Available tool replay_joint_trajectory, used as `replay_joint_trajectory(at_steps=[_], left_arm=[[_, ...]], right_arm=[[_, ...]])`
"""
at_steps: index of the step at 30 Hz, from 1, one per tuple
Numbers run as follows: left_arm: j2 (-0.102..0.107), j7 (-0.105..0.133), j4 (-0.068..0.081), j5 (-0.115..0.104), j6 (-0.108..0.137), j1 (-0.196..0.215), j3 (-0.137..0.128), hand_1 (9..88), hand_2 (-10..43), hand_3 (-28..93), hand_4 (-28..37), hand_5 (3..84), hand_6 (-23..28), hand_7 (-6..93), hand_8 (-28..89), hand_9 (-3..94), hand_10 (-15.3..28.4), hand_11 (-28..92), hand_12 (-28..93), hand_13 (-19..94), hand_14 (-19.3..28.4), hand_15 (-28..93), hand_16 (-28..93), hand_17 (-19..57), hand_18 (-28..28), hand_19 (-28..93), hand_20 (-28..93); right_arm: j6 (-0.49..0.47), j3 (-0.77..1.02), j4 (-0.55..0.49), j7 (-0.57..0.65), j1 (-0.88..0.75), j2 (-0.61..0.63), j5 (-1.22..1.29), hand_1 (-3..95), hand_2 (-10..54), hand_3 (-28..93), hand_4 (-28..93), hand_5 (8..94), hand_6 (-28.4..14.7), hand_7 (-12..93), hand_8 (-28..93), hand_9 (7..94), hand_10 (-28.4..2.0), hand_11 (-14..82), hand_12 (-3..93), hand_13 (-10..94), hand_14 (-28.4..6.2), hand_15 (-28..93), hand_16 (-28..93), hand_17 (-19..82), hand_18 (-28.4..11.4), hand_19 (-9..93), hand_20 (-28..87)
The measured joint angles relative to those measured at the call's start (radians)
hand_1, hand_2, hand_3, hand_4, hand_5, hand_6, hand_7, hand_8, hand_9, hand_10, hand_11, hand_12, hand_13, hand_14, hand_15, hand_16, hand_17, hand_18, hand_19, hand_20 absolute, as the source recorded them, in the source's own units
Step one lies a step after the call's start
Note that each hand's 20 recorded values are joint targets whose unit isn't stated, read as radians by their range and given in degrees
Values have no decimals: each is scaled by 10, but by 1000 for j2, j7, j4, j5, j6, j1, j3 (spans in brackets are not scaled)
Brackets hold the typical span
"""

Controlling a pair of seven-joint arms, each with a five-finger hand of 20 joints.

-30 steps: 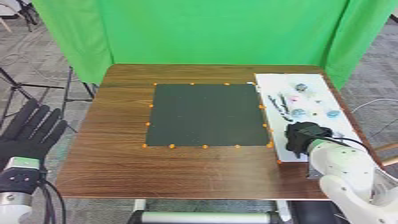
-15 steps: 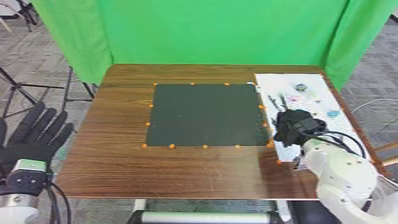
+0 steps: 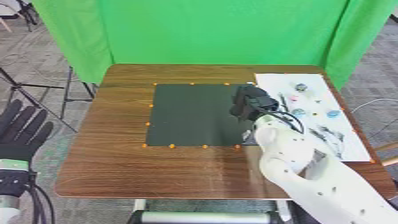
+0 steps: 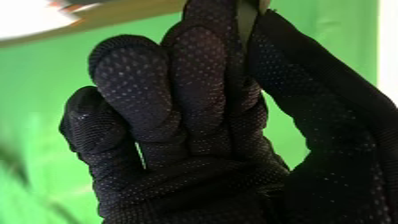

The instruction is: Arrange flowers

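Wood-grain table (image 3: 105, 155) w/ smooth finish, matt dk mat (image 3: 191, 117), creased green cloth curtain (image 3: 222, 35).
R hand (image 3: 252, 102): blk fabric, matt, textured w/ tiny dots. R arm (image 3: 291, 147): smooth wht shell, plastic-looking, slight gloss. Floor (image 3: 377, 82): gry carpet, rough & matt.

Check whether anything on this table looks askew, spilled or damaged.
Nothing stands out: the dark mat lies flat, small pieces rest on the white board, and the right hand pinches a slim item that I can't identify.

The right hand (image 3: 253, 101) pinches, fingers to thumb; the left hand (image 3: 18, 151) has straight fingers.
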Motion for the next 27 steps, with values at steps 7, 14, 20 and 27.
replay_joint_trajectory(at_steps=[7,14,20,27], left_arm=[[7,1,1,0,1,-6,38,237,136,666,-283,347,76,136,-93,328,150,226,125,234,146,360,-71,-54,122,268,92],[19,0,6,-4,2,-18,60,238,136,665,-283,348,76,136,-93,328,151,225,125,234,146,358,-71,-53,121,267,92],[25,-22,13,-3,2,-43,73,237,136,666,-283,348,76,136,-93,328,150,226,126,235,146,359,-70,-54,122,267,92],[31,-42,19,-2,2,-58,77,237,136,666,-283,349,76,136,-93,328,150,228,126,235,146,361,-71,-53,122,267,92]], right_arm=[[-125,-98,126,0,193,-172,114,410,-81,802,-14,792,-18,433,265,871,-112,425,448,828,-104,550,325,510,-233,932,468],[-212,-142,235,27,273,-315,169,409,-79,801,-14,792,-17,434,263,871,-113,428,445,827,-105,551,326,510,-234,932,469],[-241,-170,330,101,265,-399,212,411,-80,799,-16,790,-16,435,261,871,-113,429,442,828,-104,550,326,511,-235,932,468],[-273,-186,382,160,228,-433,218,419,-83,794,-30,793,-15,430,257,871,-115,422,439,829,-108,547,325,513,-238,932,466]])
